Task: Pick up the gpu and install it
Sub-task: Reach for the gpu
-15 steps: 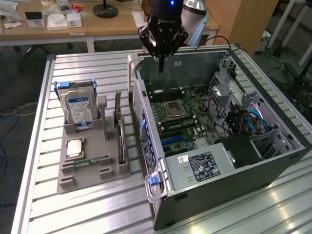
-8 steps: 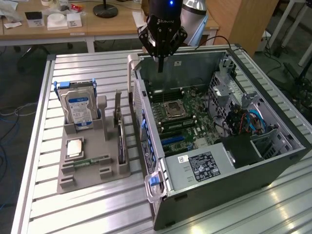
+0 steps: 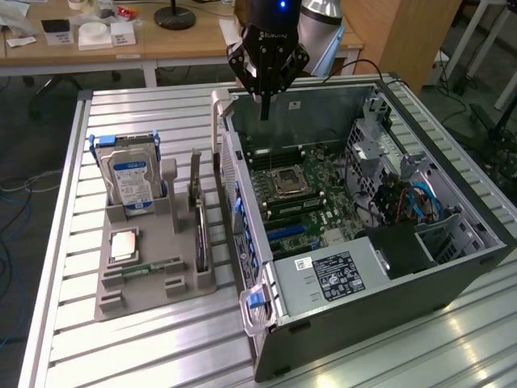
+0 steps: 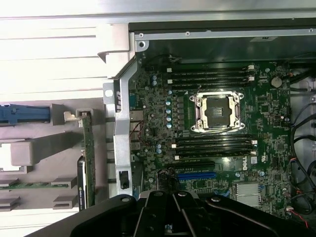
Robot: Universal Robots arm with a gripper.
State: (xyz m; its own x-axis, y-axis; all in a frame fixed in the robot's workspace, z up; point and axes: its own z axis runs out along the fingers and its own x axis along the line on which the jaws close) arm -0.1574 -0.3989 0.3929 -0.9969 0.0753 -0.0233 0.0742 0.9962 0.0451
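Observation:
The gpu (image 3: 196, 206) is a thin card standing on edge in a slot of the grey holder (image 3: 186, 287), at the exterior view's left of the case. The wrist view catches it edge-on as a narrow green strip (image 4: 89, 163). My gripper (image 3: 264, 109) hangs high over the back of the open computer case (image 3: 363, 267), shut with nothing between its fingers. It is well apart from the gpu, up and toward the exterior view's right. From the wrist, its black body (image 4: 173, 212) looks down on the motherboard (image 4: 148, 128).
The holder also carries a silver hard drive with a blue label (image 3: 133, 179), a CPU (image 3: 129, 244) and a green RAM stick (image 3: 153, 267). Inside the case lie the CPU socket (image 3: 288, 183) and a blue expansion slot (image 3: 287, 233). Cables and drive cages fill its right side.

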